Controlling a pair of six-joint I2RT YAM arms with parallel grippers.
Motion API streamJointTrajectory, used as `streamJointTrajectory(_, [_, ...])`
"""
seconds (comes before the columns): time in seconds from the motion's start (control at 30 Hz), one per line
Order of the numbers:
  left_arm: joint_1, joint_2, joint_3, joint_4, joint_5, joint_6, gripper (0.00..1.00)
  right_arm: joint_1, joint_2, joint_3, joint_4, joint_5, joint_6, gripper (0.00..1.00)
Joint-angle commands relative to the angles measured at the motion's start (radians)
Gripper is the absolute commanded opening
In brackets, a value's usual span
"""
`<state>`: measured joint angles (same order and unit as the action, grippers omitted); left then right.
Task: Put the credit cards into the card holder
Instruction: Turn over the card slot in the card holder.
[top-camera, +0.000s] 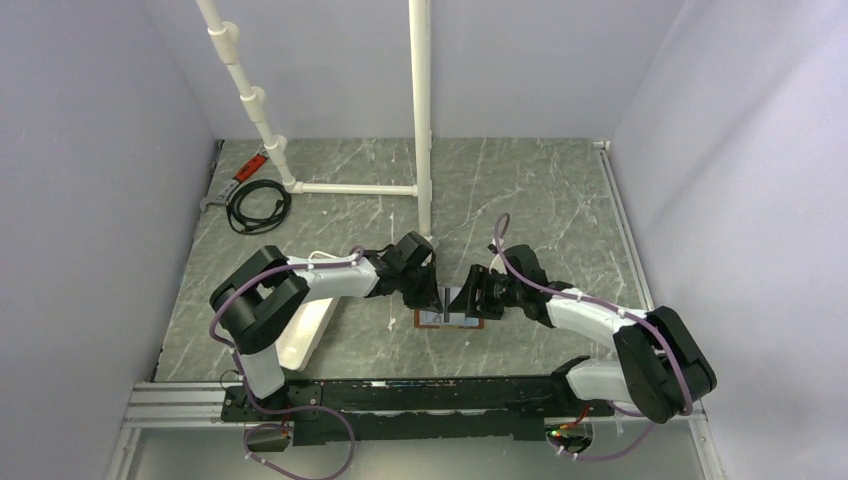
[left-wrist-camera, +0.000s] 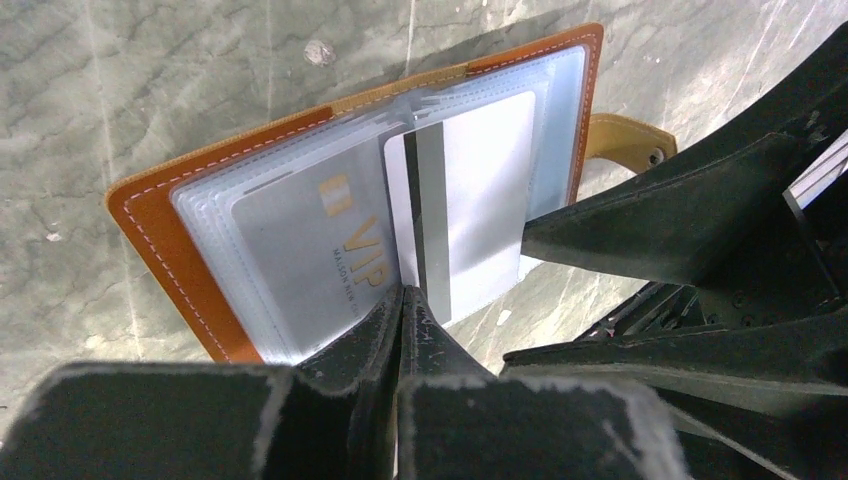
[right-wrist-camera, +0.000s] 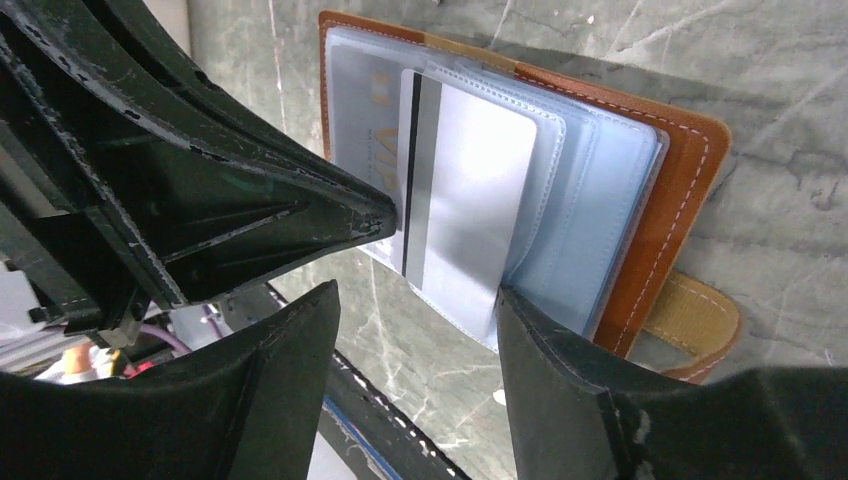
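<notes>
Left gripper pinched shut at the striped edge of the silver card, right gripper spread open beside it, press that card squarely home into the card holder lying open mid-frame.

Orange-brown card holder, white-stitched; silver card with black and grey stripes; gold-lettered grey card; grey-green table veined white.

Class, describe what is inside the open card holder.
A VIP card shows through one clear sleeve of the card holder; a striped silver card lies at another. Sleeves stacked beneath are covered, their contents unseen.
</notes>
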<state>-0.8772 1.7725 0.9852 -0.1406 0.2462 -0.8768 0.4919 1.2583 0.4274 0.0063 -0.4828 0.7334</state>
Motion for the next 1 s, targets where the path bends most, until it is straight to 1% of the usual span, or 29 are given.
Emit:
streamJointTrajectory(0.0, [-0.010, -0.016, -0.021, 0.030, -0.008, -0.003, 0.06, -0.018, -0.026, -0.029, 0.219, -0.157, 0.079, 0.61])
streamJointTrajectory(0.03, [-0.009, -0.016, -0.025, 0.032, -0.008, -0.005, 0.06, -0.021, -0.029, -0.035, 0.253, -0.174, 0.089, 0.61])
streamJointTrajectory(0.17, [-0.010, -0.020, -0.034, 0.031, -0.017, -0.008, 0.07, -0.021, -0.050, -0.029, 0.290, -0.194, 0.100, 0.62])
streamJointTrajectory(0.23, [-0.009, -0.038, -0.038, 0.024, -0.030, -0.008, 0.09, -0.021, -0.055, -0.017, 0.285, -0.200, 0.097, 0.62])
streamJointTrajectory(0.37, [-0.010, -0.087, -0.042, 0.003, -0.052, -0.005, 0.17, -0.020, -0.042, 0.001, 0.276, -0.207, 0.076, 0.62])
streamJointTrajectory(0.47, [-0.009, -0.124, -0.046, -0.020, -0.056, -0.009, 0.25, -0.009, 0.018, 0.031, 0.294, -0.239, 0.067, 0.63])
streamJointTrajectory(0.53, [-0.007, -0.152, -0.050, -0.039, -0.058, -0.014, 0.29, 0.016, 0.044, 0.057, 0.292, -0.232, 0.062, 0.63])
streamJointTrajectory(0.63, [0.000, -0.225, -0.067, -0.072, -0.077, -0.017, 0.35, 0.056, 0.061, 0.100, 0.261, -0.202, 0.046, 0.63])
streamJointTrajectory(0.73, [0.013, -0.325, -0.089, -0.130, -0.114, -0.016, 0.40, 0.085, 0.084, 0.131, 0.266, -0.192, 0.050, 0.63])
streamJointTrajectory(0.87, [0.071, -0.456, -0.146, -0.215, -0.154, -0.019, 0.40, 0.146, 0.149, 0.190, 0.268, -0.164, 0.048, 0.64])
streamJointTrajectory(0.97, [0.114, -0.552, -0.188, -0.282, -0.192, 0.002, 0.40, 0.161, 0.182, 0.228, 0.256, -0.126, 0.067, 0.63])
